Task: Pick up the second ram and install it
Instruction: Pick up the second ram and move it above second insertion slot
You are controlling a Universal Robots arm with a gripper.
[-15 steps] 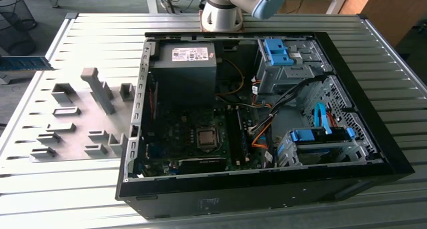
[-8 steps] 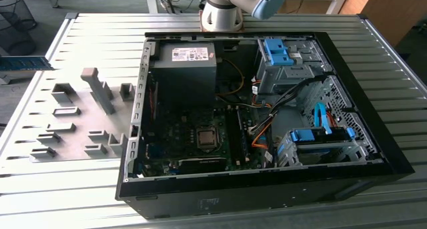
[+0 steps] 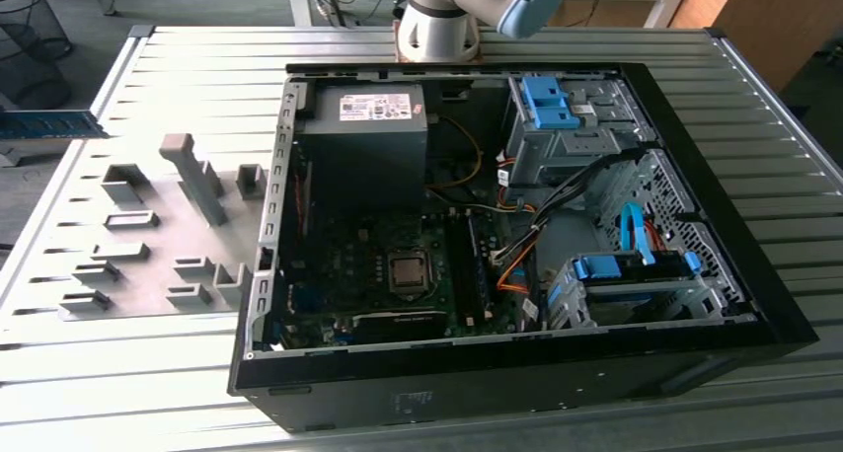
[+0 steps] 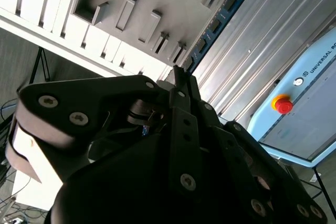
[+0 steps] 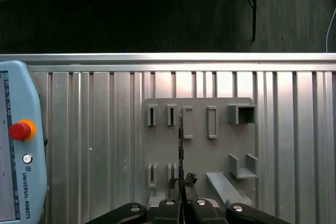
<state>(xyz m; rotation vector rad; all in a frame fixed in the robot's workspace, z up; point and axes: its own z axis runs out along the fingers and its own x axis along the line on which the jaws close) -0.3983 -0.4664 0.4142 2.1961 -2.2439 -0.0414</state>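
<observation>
Ribbed aluminium table [image 3: 185, 67] carries an open computer case [image 3: 527, 383] and, toward the exterior view's left, a grey holder plate [image 3: 145, 225]. In the second wrist view the gripper [image 4: 177, 80] is clamped on one end of the second ram [image 4: 218, 22], and the blue board juts out past the fingertips above the plate. In the exterior view the board hangs at the far left edge, well apart from the case

Open PC case [image 3: 527, 368] on slatted table [image 3: 197, 67]; grey fixture plate [image 3: 172, 243] beside it; light-blue pendant [image 5: 21, 93] on table.
</observation>
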